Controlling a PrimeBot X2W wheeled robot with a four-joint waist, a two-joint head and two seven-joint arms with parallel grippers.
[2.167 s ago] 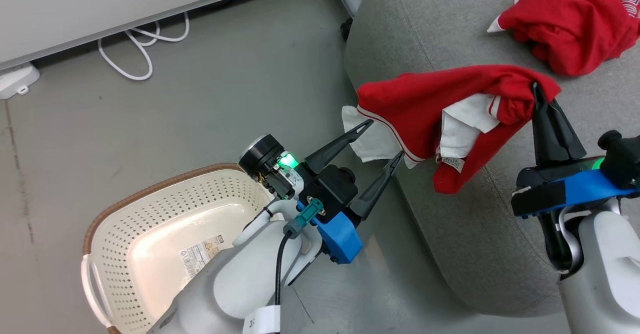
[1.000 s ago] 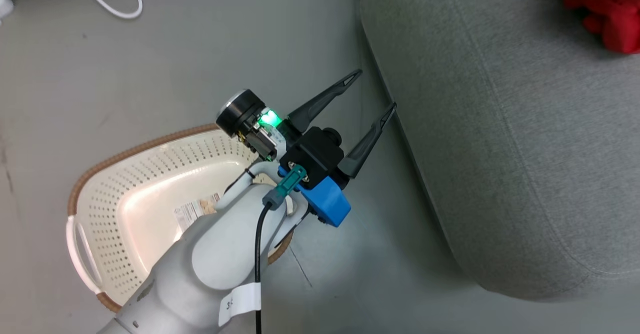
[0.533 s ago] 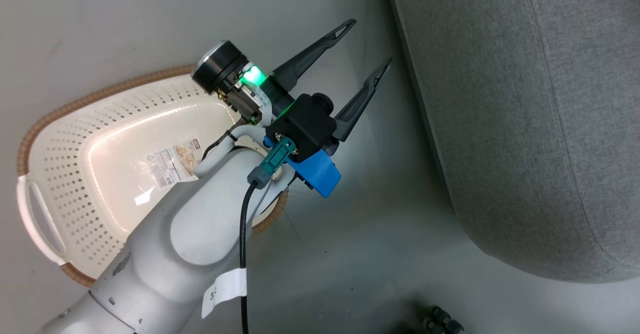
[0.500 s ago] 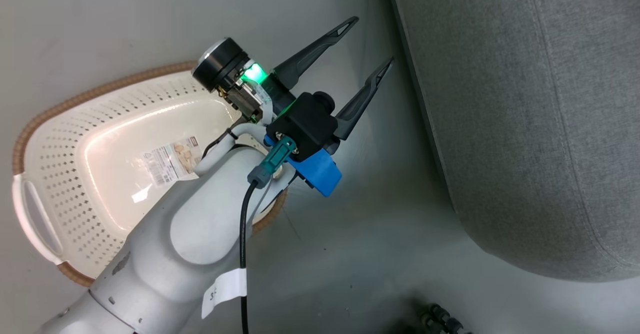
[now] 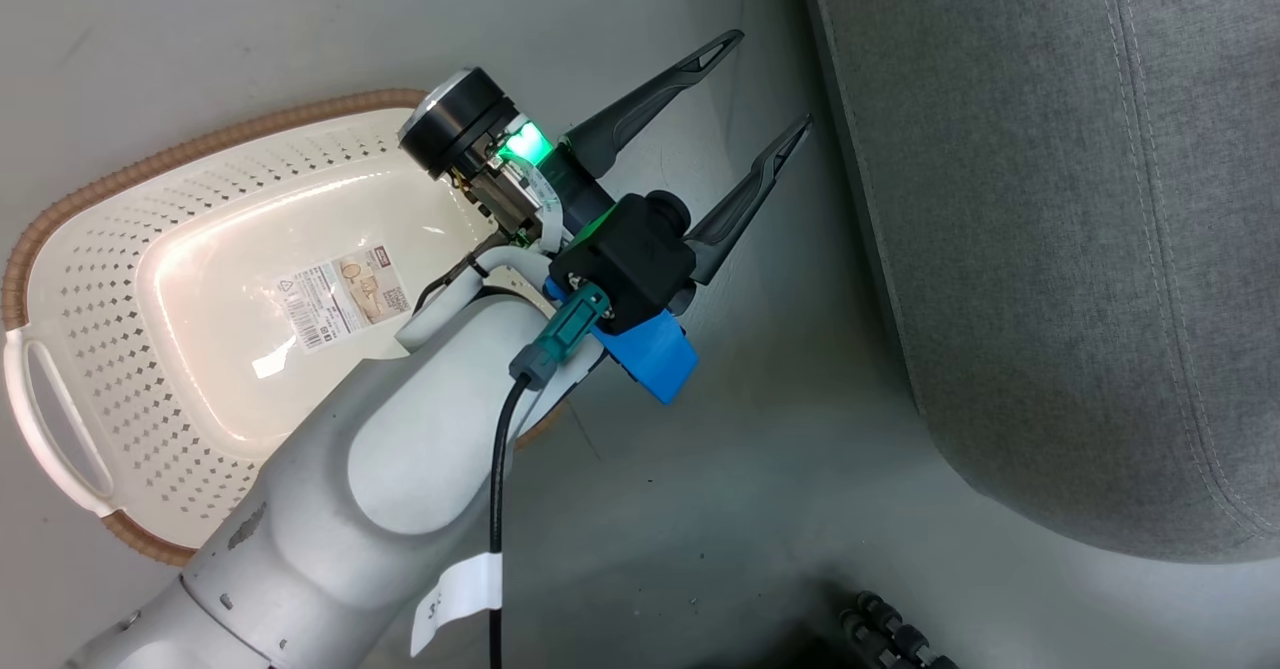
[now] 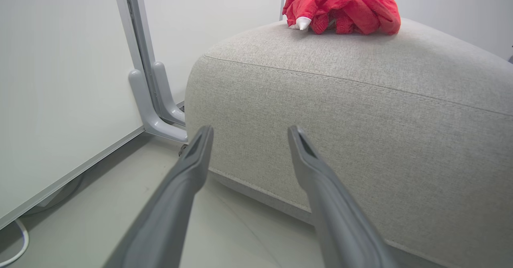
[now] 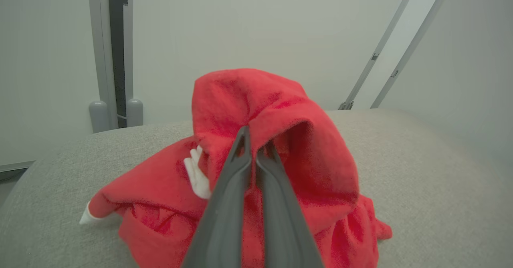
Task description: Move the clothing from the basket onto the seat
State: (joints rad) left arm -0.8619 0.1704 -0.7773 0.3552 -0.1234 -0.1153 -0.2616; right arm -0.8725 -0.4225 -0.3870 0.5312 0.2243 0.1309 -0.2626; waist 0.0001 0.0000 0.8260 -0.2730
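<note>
Red fabric with touches of white trim, the clothing (image 7: 280, 111) lies bunched on top of the seat (image 7: 421, 172). One fold of it is drawn up into a peak by the right gripper (image 7: 255, 140), whose two dark fingers are pressed together on the cloth. In the left wrist view the clothing (image 6: 340, 7) sits toward the far edge of the seat (image 6: 320, 99), well back from the rounded near corner and its seam. Whether this is one garment or two lying together I cannot tell.

The basket (image 5: 100, 209) stands on the floor (image 5: 700, 509) beside the seat's side. Nothing red shows in the part of it that the arm leaves uncovered; its bottom carries just a label (image 5: 340, 294). The left gripper (image 5: 767, 84) hangs over the floor between the basket's rim and the seat's side, fingers spread wide with nothing between them.

By my reading the carrying is done and the step in hand is the release of the last piece. The next move calls for the right gripper to part its fingers so the raised fold drops onto the seat, then to draw back and up without snagging — soft cloth may cling to a fingertip and be dragged toward the seat's edge. The left arm seems to have nothing left to fetch.
</note>
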